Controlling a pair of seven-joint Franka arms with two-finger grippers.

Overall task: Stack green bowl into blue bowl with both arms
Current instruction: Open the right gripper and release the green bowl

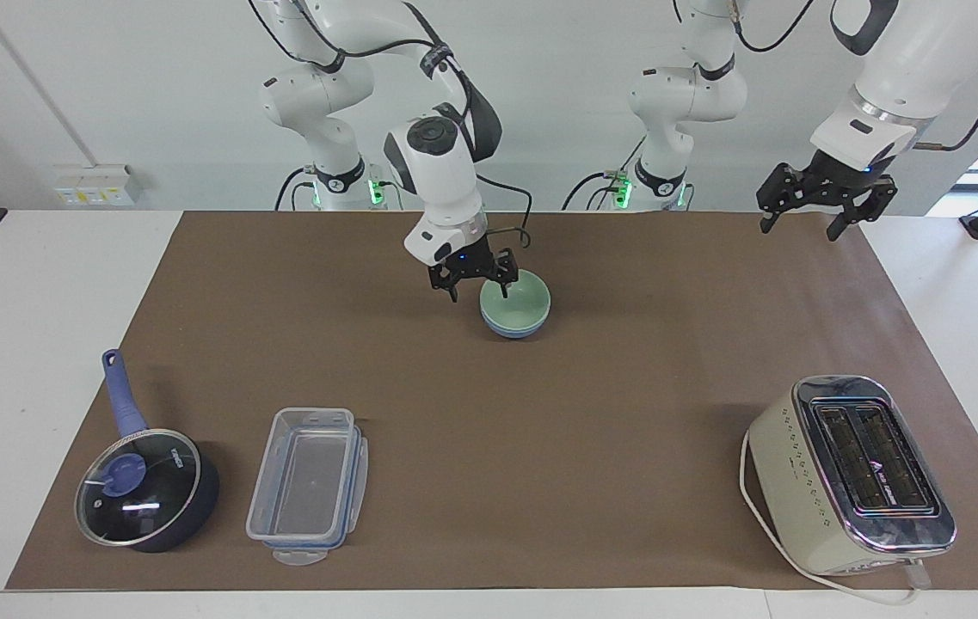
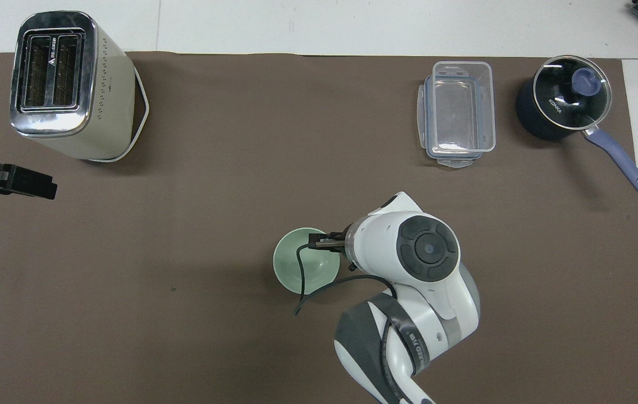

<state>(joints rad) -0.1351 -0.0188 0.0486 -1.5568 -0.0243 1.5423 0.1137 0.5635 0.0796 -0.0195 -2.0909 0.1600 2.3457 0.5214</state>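
The green bowl (image 1: 515,298) sits nested in the blue bowl (image 1: 516,330) on the brown mat, near the robots at the table's middle. In the overhead view only the green bowl (image 2: 302,269) shows; the blue bowl is hidden under it. My right gripper (image 1: 480,288) is open and empty, raised just above the bowls' rim on the side toward the right arm's end, not touching; it also shows in the overhead view (image 2: 319,242). My left gripper (image 1: 800,225) waits open and empty, raised over the mat's edge at the left arm's end.
A cream toaster (image 1: 850,473) stands far from the robots toward the left arm's end. A clear plastic container (image 1: 308,486) and a dark blue lidded saucepan (image 1: 149,486) stand far from the robots toward the right arm's end.
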